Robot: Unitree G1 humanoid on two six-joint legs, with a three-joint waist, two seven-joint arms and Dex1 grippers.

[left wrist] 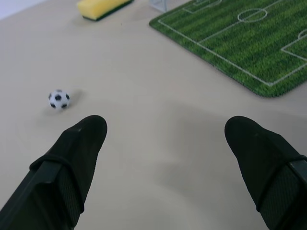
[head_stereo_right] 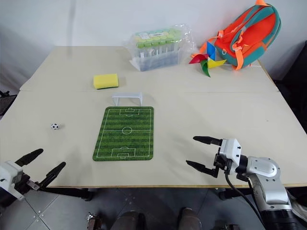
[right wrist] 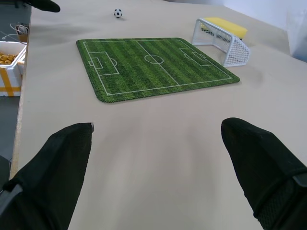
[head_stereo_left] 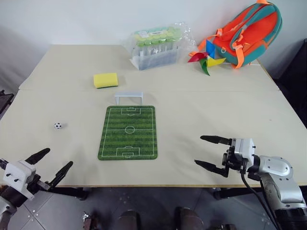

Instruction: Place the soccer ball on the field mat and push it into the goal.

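White-and-black soccer ball on bare table left of field mat, both jaws apart.

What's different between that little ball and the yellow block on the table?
The soccer ball is round, white with black patches; the yellow sponge is a flat block, yellow with a dark underside. The ball is far smaller. The ball lies left of the field mat; the sponge lies beyond the goal. Both rest on the bare table, untouched.

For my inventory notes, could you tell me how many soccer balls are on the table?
1: the soccer ball lies on the bare table, left of the field mat, none hidden that I can see.
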